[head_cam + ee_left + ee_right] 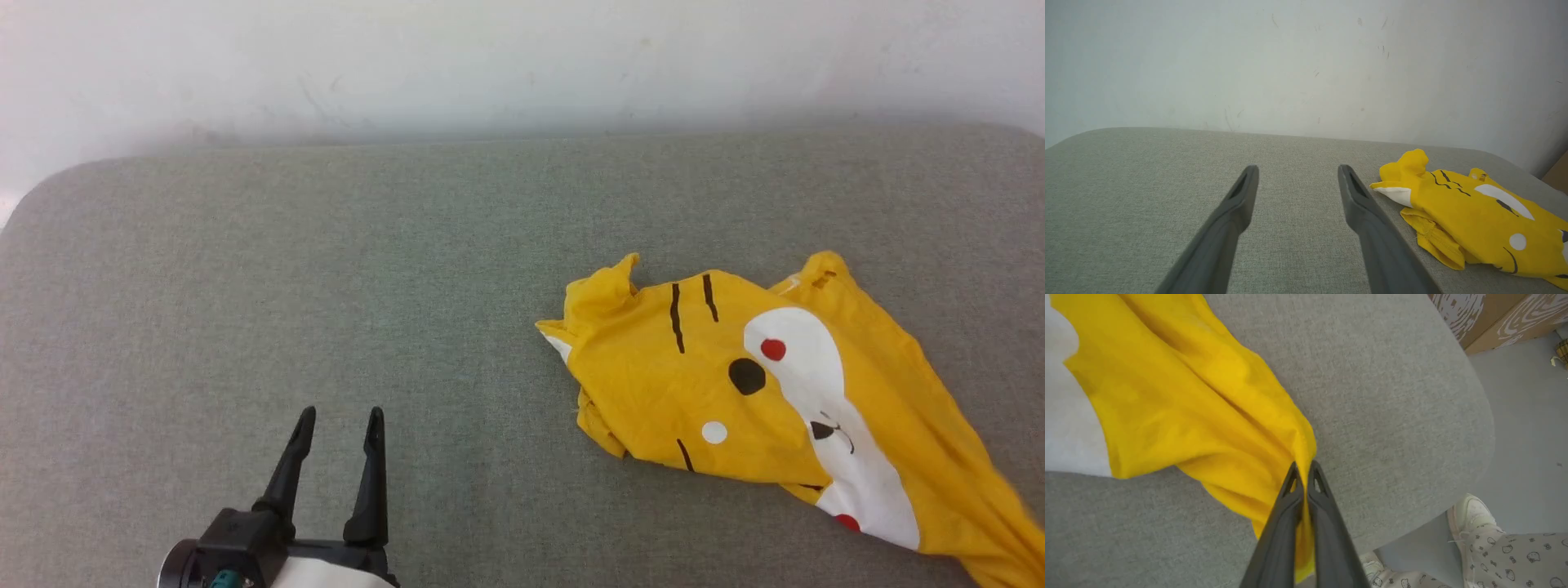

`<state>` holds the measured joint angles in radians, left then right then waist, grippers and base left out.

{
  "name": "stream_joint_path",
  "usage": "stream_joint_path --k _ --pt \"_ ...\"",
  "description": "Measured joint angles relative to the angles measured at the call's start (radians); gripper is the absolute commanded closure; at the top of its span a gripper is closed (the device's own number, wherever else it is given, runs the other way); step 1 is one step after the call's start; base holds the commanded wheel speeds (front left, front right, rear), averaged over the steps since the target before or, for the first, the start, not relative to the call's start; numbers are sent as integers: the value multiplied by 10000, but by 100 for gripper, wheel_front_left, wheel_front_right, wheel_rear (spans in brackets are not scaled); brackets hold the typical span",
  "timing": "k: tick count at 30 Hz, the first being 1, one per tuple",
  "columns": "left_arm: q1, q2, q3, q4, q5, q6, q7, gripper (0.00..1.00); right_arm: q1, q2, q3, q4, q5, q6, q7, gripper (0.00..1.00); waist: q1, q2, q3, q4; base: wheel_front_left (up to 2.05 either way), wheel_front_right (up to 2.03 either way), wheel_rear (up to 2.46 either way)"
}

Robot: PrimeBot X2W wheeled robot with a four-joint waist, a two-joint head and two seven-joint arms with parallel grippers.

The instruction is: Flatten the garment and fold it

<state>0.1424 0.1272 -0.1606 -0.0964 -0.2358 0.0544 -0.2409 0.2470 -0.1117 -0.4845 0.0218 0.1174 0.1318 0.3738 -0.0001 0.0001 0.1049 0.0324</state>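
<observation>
The yellow tiger-face garment (pixel 784 400) lies crumpled on the right half of the grey padded table (pixel 326 310), stretched toward the lower right corner of the head view. In the right wrist view my right gripper (pixel 1303 467) is shut on a bunched edge of the garment (pixel 1188 400), which spreads away from the fingertips. My left gripper (pixel 339 425) stands open over bare table at the lower left, well left of the cloth. In the left wrist view the left gripper (pixel 1297 173) is empty, with the garment (pixel 1478 216) lying to its right.
A white wall (pixel 522 65) runs along the table's far edge. The table's rounded right corner (pixel 1474 416) drops to a grey floor. A person's foot in a white shoe (pixel 1470 514) and patterned trouser leg stand beside it, with a cardboard box (pixel 1494 314) beyond.
</observation>
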Motion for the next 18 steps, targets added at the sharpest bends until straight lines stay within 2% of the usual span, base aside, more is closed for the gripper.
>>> stream_joint_path --k 1,2,3,4,8,14,16,18 --pt "1 29 -4 0 0 0 38 0 95 69 77 174 -75 0 -27 100 0 0 -27 -18 0 0 0" --pt "1 44 -6 0 0 0 54 0 116 107 136 293 -140 0 -102 75 0 1 -59 -39 0 0 0" --pt "1 61 -15 0 0 -2 96 0 86 117 207 332 -188 0 -236 41 0 0 -93 -63 0 0 0" --pt "1 77 -31 0 0 -6 132 0 5 109 288 326 -203 0 -334 0 0 0 -127 -88 0 0 0" --pt "0 104 -73 -25 0 -6 194 0 -797 -267 1045 -173 119 0 -489 0 -1 0 -229 -208 0 0 0" --pt "-69 98 -159 -159 0 -8 188 0 -2886 -1707 2604 -1145 725 0 -199 0 1 0 23 -286 0 0 0" --pt "-235 92 -228 -180 0 -13 184 0 -3531 -2011 3020 -1083 886 0 36 0 1 0 201 -259 0 0 0" --pt "-452 71 -286 -209 2 -23 144 0 -4167 -2040 3183 -725 1254 0 236 0 2 0 413 -216 0 0 0"
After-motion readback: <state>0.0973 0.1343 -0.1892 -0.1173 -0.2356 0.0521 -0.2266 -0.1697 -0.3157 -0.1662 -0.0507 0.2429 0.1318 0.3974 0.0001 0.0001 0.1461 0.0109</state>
